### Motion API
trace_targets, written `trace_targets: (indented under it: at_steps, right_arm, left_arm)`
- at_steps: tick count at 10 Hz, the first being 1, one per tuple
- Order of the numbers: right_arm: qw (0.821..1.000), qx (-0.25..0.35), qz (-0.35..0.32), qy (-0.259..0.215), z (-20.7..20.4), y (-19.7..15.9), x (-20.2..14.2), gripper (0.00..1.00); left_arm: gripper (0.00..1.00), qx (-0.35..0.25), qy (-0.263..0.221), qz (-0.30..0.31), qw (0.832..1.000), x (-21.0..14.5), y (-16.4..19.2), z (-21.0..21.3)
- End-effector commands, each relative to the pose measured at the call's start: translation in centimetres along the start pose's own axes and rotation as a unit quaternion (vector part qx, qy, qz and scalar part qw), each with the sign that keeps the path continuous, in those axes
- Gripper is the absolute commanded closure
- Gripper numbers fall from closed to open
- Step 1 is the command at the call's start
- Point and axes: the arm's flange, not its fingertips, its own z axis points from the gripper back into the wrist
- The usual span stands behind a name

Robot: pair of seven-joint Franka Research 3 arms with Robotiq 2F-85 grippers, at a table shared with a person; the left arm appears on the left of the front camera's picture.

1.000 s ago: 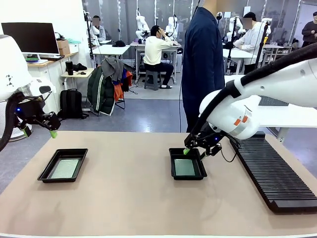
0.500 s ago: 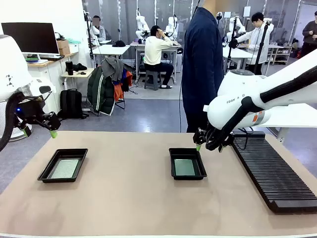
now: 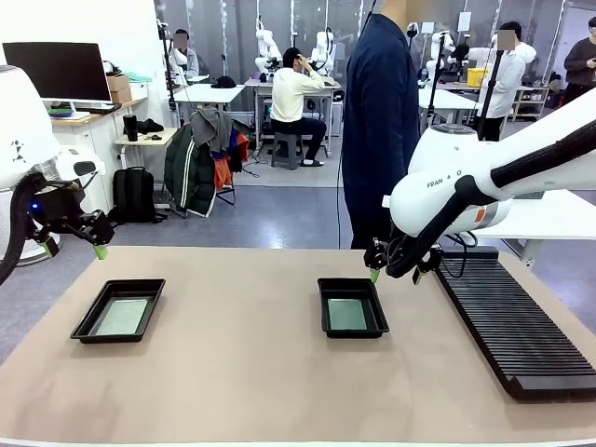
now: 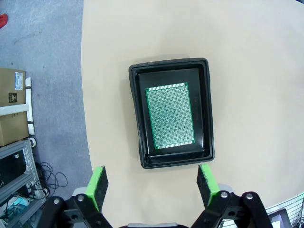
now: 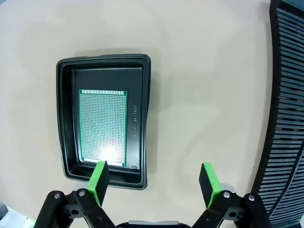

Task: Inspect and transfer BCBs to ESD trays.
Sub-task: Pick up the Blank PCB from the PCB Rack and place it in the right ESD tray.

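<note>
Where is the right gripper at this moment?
In the front view the right gripper hangs open and empty just above the far right corner of the middle ESD tray, left of the slotted rack.

The white casing of the right robot arm [image 3: 466, 186] bears dark letters, partly readable as "FRAN"; the floor of the shallow black rectangular plastic tray [image 5: 142, 118] carries small embossed print, perhaps a part code, too fine to read.
</note>
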Motion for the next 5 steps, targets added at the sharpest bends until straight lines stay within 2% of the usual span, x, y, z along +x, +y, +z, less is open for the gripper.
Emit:
trace_targets:
  at_steps: [1, 5]
  right_arm:
    - [1.0, 0.005, 0.0, -0.009, -0.43, -0.08, -0.16, 0.0]
    - [1.0, 0.005, 0.0, -0.009, -0.43, -0.08, -0.16, 0.0]
  left_arm:
    - [0.0, 0.001, -0.002, 0.001, 1.0, -0.07, 0.04, -0.07]
    - [0.0, 0.001, -0.002, 0.001, 1.0, -0.07, 0.04, -0.07]
